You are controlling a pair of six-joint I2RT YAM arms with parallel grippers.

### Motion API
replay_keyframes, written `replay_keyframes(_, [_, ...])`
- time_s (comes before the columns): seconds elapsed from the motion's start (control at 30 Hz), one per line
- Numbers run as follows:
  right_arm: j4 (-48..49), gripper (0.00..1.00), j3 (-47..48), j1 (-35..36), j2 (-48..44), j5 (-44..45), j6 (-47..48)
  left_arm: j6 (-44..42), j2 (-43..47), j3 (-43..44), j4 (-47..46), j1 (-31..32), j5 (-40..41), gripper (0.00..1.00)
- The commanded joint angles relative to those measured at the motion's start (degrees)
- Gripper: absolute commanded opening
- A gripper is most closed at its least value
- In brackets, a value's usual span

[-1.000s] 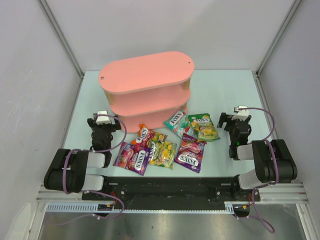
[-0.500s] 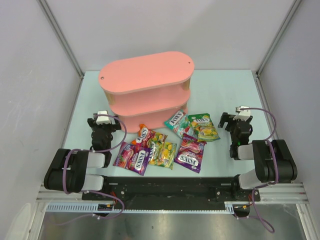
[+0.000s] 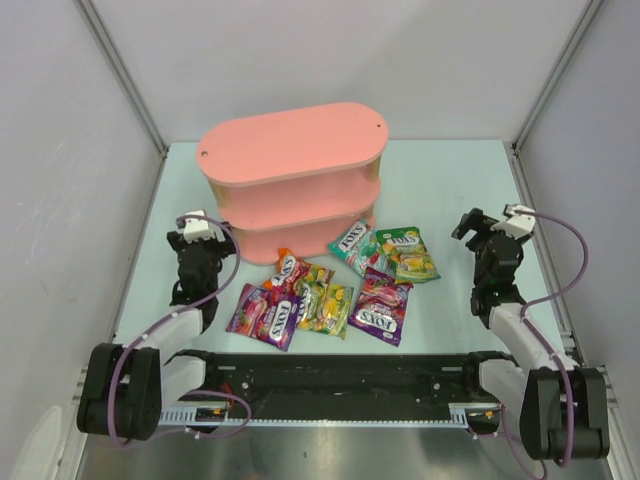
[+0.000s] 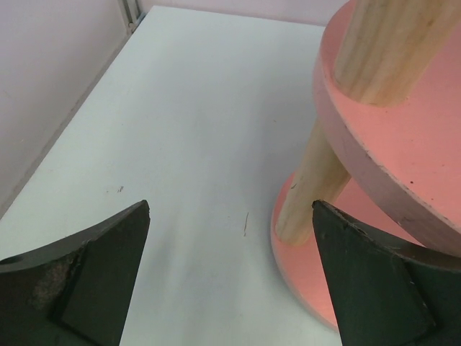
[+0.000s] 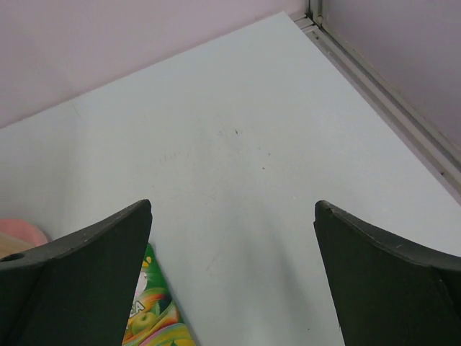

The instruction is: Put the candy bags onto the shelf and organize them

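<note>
on the table, shelf runs left-right, slightly askew.

Pink shelf (pale wood-grain posts)

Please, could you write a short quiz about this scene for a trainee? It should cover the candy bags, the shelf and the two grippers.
1. True or false: some candy bags already lie on the pink shelf.
2. How many candy bags lie on the table?
3. The left gripper and the right gripper are: A) open and empty; B) shut on a bag; C) shut and empty.
Key: 1 false; 2 six; 3 A.
</note>
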State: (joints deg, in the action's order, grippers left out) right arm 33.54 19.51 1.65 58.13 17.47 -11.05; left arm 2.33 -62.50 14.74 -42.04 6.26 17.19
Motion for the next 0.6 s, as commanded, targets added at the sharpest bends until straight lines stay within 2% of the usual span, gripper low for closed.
replay_keyframes(0.0, [-15.5,1.00,4.9,-0.2,-5.2,2.0,-6.6,4.6,4.6,-0.3,3.1,0.2,3.3,1.00])
replay_keyframes(0.23, [-21.1,1.00,5.9,-2.7,-12.5,-4.3,-12.6,9.3,10.9,-4.1,2.7,0.1,5.0,1.00])
replay_keyframes(0.33, [-22.7,1.00,5.9,-4.4,-13.1,-7.2,-14.3,11.9,11.6,-3.8,5.5,0.1,6.7,1.00])
replay_keyframes(0.47, [-23.9,1.00,5.9,-5.4,-13.0,-11.9,-15.6,10.9,12.9,-3.1,8.6,0.1,4.8,1.00])
replay_keyframes(0.57, [-25.2,1.00,6.1,-5.4,-13.0,-14.2,-15.6,12.3,15.5,-1.5,14.5,0.1,5.2,1.00])
